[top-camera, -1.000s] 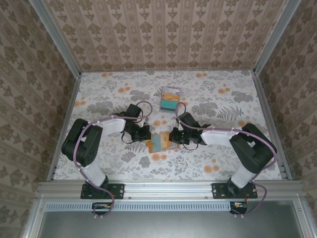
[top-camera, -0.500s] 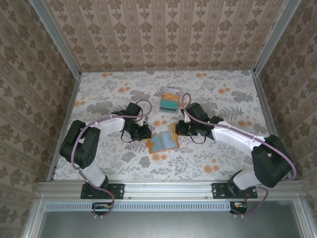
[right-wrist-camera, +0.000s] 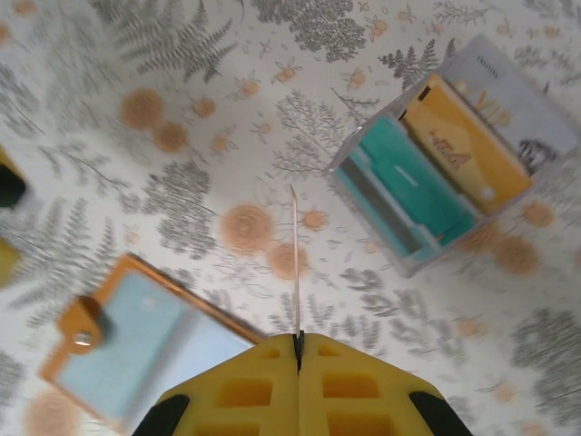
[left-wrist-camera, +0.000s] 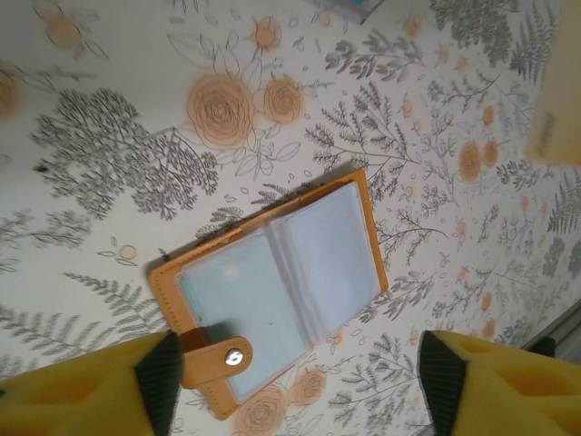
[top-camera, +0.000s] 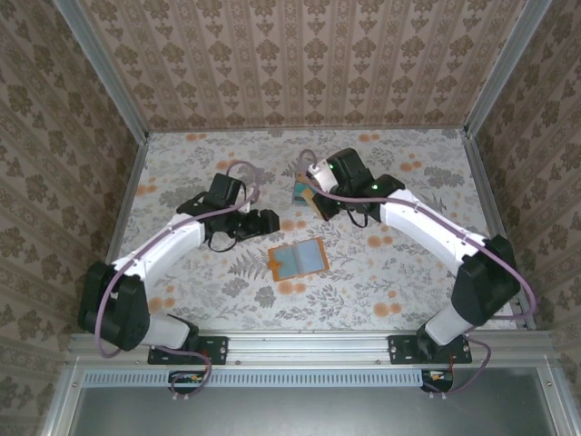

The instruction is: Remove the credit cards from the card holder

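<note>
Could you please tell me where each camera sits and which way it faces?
Top external: above and behind the arm bases, looking down on the table; both arms, the left gripper and the right gripper show.
Left wrist: on the left arm, facing down at the open card holder, between its own open yellow fingers.
Right wrist: facing down at the credit cards; its shut fingers pinch a thin card.
Shared: all three see the card holder.

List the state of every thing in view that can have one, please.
card holder, open flat on the table, strap unfastened
left gripper, open, empty
right gripper, shut on the held card
held card, pinched edge-on
clear box, holding teal, orange and whitish cards
</note>
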### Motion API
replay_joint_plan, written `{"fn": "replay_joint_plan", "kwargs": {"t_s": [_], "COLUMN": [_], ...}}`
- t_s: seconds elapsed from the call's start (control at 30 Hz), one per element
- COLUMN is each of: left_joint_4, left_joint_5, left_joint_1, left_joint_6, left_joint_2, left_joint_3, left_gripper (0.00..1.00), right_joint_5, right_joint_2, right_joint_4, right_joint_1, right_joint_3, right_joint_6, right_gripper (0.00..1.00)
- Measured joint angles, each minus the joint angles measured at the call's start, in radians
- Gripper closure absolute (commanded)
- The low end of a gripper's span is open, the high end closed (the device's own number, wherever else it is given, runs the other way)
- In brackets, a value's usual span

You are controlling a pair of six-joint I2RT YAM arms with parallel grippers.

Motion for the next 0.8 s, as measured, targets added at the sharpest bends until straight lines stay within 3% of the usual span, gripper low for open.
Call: {"fn": "replay_joint_plan", "kwargs": {"t_s": [0.37,0.8], "left_joint_4": [-0.064,-0.132], "left_joint_5": [-0.070,-0.107], "left_joint_1": [0.040,0.078], "left_joint_6": [-0.022,-0.040], "left_joint_2": [-0.216,-0.334], "left_joint_3": [-0.103,-0.158], "left_gripper": [0.12,0.10], "right_joint_5": [0.154,0.288], "right_joint_2": [0.225,0.436], "right_joint_4": [-0.033,0.020], "right_joint_1": [0.000,-0.001], "right_joint_3": [0.212,0.338], "right_joint_6": [-0.466,-0.706], "right_gripper": [1.00,1.00]}}
